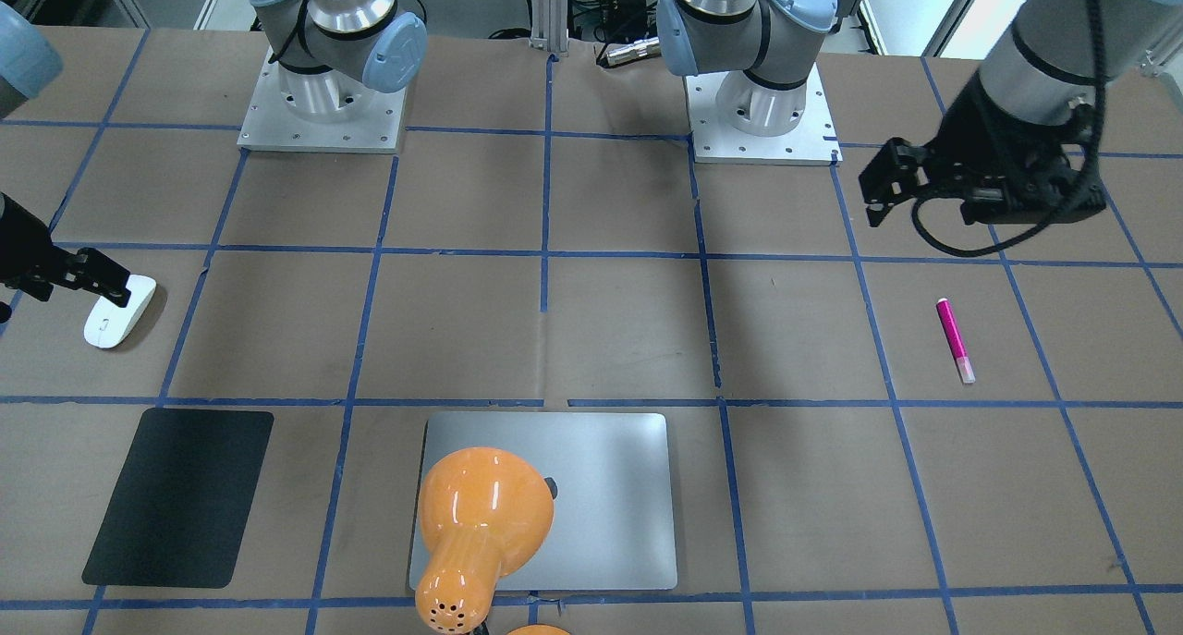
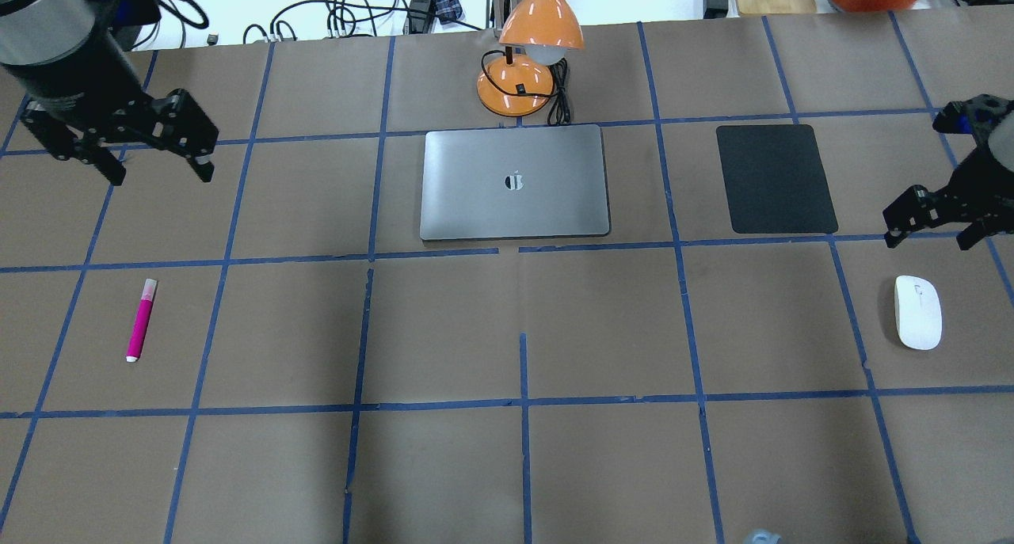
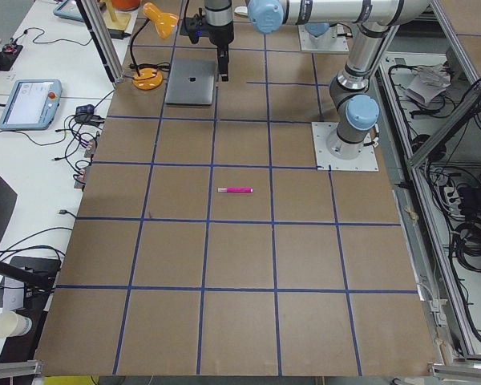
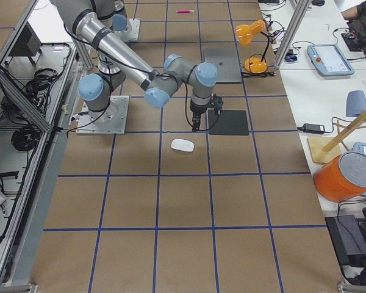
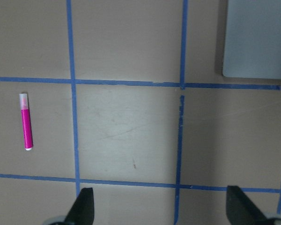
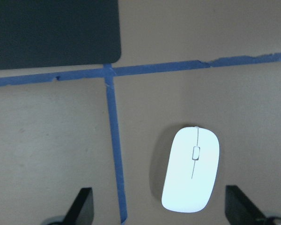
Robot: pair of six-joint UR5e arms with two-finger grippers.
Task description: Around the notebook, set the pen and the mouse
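Note:
The magenta pen (image 2: 142, 320) (image 1: 955, 340) (image 5: 26, 121) lies flat on the table's left side. My left gripper (image 2: 158, 172) (image 5: 161, 211) hangs open and empty above the table, farther back than the pen. On the right side rests the white mouse (image 2: 917, 312) (image 1: 120, 311) (image 6: 191, 169). My right gripper (image 2: 928, 241) (image 6: 159, 211) is open over it; in the right wrist view the mouse sits between the fingers, nearer the right one. The silver notebook (image 2: 515, 203) (image 1: 610, 524) lies closed at the middle back, away from both.
An orange desk lamp (image 2: 531, 61) (image 1: 481, 515) stands behind the notebook, its shade over the lid. A black mat (image 2: 775, 178) (image 6: 51, 30) lies right of the notebook, near the mouse. Blue tape lines grid the brown table. Both arm bases (image 1: 323, 108) stand at the robot's edge.

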